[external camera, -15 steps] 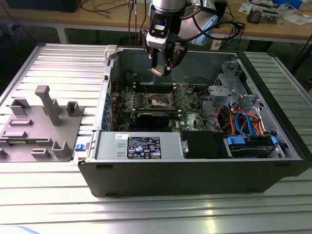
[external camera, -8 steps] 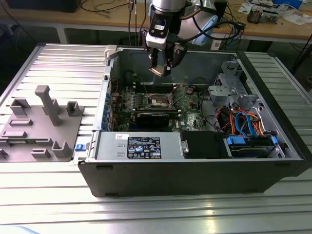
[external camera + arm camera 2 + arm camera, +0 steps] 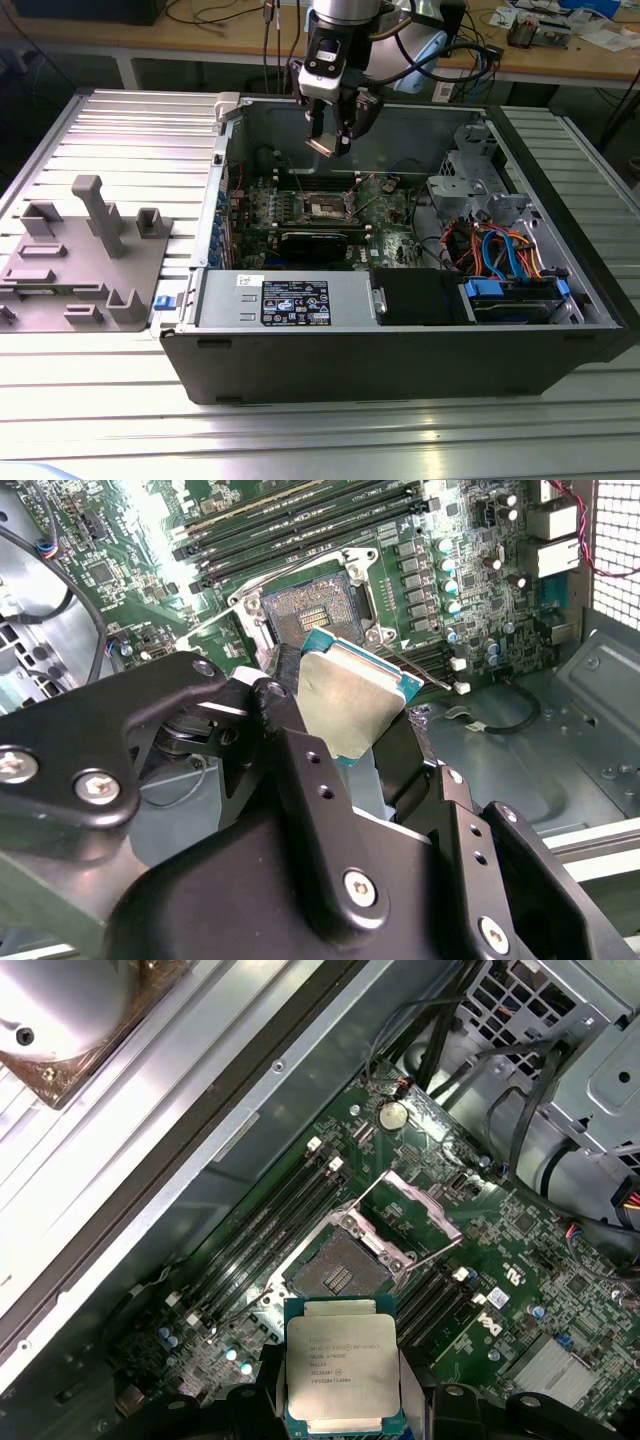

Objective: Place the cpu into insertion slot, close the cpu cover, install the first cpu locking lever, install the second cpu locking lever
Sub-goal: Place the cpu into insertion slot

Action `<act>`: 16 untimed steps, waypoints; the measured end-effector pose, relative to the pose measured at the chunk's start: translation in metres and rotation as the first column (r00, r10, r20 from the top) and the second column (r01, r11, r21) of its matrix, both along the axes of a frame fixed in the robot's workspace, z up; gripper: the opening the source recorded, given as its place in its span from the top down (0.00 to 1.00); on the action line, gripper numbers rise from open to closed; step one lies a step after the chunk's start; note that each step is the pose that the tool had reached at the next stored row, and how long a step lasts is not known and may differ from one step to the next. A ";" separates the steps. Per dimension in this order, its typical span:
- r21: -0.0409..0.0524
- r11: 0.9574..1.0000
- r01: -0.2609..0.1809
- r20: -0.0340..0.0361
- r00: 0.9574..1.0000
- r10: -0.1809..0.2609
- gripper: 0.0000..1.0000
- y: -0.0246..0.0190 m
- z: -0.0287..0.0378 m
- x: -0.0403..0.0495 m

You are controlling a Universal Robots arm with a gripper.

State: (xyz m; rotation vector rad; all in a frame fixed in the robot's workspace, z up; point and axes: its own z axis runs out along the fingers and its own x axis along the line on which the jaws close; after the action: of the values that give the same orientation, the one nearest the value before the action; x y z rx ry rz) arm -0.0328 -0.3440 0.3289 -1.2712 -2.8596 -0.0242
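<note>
Gripper (image 3: 325, 143): jaws pinching the cpu (image 3: 340, 1365) by two opposite edges, above the motherboard (image 3: 520, 1260), apart from the insertion slot (image 3: 338, 1272). Slot bare; cpu cover (image 3: 415, 1203) raised open. Advice: lower level, corners squared, no sliding across contacts

The case (image 3: 400, 370) stands on the tabletop (image 3: 120, 420), with 1 jig (image 3: 90, 260) beside it at the exterior view's left. In the case lies the motherboard (image 3: 385, 215) (behind the power supply (image 3: 290, 300)). The cpu (image 3: 350, 695), between 2 fingers (image 3: 310, 765), hangs over the motherboard near the slot (image 3: 310, 605), apart from it. The cover (image 3: 420, 1200) stands tilted up beside the slot.
</note>
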 end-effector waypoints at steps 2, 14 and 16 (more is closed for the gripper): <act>0.000 1.000 0.002 0.000 1.000 -0.002 0.46 0.0000 0.0000 0.0000; 0.000 1.000 0.017 0.000 1.000 -0.017 0.46 0.0000 0.0000 0.0000; 0.000 1.000 0.020 0.000 1.000 -0.020 0.46 0.0000 0.0000 0.0000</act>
State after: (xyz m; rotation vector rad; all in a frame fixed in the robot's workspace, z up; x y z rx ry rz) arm -0.0328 -0.3440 0.3289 -1.2995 -2.8471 -0.0244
